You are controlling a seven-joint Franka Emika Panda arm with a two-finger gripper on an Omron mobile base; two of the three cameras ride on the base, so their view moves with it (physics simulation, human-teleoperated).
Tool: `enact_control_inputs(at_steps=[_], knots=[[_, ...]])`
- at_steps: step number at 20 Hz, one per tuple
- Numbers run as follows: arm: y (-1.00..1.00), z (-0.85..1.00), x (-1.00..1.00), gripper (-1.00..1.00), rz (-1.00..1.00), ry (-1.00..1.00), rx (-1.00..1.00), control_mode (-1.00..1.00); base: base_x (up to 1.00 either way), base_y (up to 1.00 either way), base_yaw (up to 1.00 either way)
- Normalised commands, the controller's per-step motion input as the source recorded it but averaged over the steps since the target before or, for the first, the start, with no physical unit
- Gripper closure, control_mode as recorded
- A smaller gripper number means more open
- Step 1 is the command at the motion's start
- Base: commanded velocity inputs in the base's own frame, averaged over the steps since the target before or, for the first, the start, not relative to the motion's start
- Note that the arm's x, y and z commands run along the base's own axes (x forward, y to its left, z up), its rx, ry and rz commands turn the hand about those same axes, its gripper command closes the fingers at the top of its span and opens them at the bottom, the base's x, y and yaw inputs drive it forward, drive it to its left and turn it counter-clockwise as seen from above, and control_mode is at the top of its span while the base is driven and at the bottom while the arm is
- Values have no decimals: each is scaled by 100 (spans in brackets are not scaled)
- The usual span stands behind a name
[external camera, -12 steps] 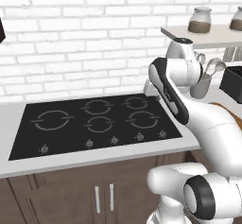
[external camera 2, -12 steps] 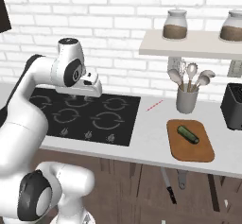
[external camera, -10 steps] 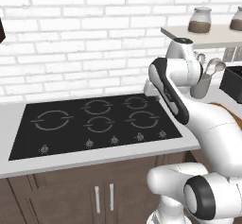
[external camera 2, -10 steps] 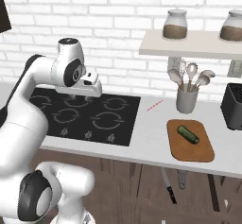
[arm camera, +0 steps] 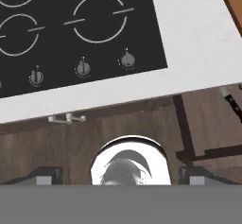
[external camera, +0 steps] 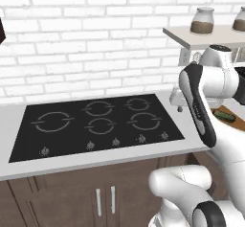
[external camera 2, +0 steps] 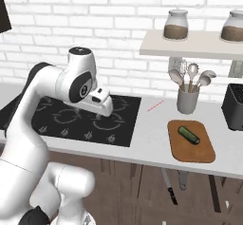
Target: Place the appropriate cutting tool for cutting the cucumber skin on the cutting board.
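Right base view: cucumber [external camera 2: 189,135] on cutting board [external camera 2: 191,152], well right of gripper [external camera 2: 105,109].

We see bright, even, rendered light with no glare and no blur; edges stay crisp right to the frame borders. The black cooktop [external camera 2: 90,119] is matte, with no bright reflections. No shadow of the arm shows on it, and the cabinets [external camera: 105,192] below the desk [external camera 2: 152,138] sit dimmer.
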Motion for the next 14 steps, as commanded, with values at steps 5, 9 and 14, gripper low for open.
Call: enact_control_inputs(at_steps=[5,9,14], knots=[[-100,-26,-61,-100,-19,11,13,-100,0,0,0],[-100,-36,-39,-100,-15,14,6,-100,0,0,0],[-100,-51,-41,-100,-10,8,0,-100,0,0,0]])
